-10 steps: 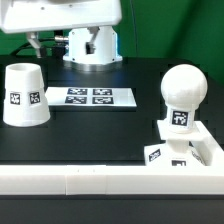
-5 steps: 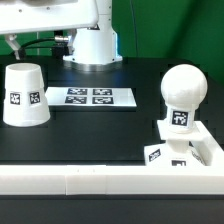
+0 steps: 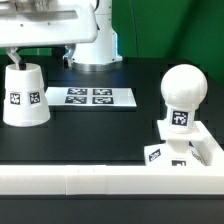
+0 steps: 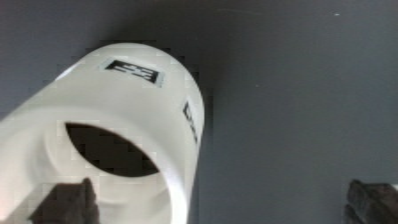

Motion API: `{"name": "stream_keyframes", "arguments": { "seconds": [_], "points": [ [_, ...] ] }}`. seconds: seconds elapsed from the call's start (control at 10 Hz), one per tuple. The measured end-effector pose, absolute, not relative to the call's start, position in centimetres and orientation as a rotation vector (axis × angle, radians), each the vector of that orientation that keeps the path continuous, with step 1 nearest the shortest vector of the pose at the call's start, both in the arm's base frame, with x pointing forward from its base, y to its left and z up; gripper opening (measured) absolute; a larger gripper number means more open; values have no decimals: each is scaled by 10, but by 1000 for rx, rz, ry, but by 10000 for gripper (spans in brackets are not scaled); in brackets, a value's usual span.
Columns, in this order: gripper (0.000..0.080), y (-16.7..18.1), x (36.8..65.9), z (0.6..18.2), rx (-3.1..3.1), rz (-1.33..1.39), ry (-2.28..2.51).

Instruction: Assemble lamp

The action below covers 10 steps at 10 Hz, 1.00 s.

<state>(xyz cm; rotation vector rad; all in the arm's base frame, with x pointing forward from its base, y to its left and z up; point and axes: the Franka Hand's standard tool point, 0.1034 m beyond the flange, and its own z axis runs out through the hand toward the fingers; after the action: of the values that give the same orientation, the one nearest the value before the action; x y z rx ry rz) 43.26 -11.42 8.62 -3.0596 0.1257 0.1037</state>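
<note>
Gripper (image 3: 22,57) held open just above the shade (image 3: 23,96), nothing gripped.

The shade is stood upright on the black table (image 3: 90,135), long axis vertical, narrow end up, at the exterior view's left of the marker board (image 3: 91,97). The bulb (image 3: 183,96) is seated upright on the base (image 3: 178,146), ball uppermost, well apart from the shade. In the wrist view the fingertips (image 4: 68,203) are seen spread wide astride the shade's rim.

The marker board (image 3: 90,97) lies flat on the black table (image 3: 90,135); a long white rail (image 3: 80,181) spans the front edge.
</note>
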Motion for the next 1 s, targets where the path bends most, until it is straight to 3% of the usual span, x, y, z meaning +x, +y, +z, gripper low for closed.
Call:
{"name": "stream_keyframes", "arguments": {
  "seconds": [0.1,0.3,0.4,0.5,0.6,0.7,0.8,1.0],
  "points": [
    [699,-114,432,85,-3060,107,124],
    [429,-114,432,84,-3060,112,124],
    [429,-114,431,83,-3060,115,124],
    [245,-114,431,82,-3060,117,125],
    [111,-115,431,83,-3060,117,126],
    [111,-115,431,83,-3060,115,125],
    [46,-114,433,84,-3060,112,121],
    [46,-111,437,87,-3055,117,113]
  ]
}}
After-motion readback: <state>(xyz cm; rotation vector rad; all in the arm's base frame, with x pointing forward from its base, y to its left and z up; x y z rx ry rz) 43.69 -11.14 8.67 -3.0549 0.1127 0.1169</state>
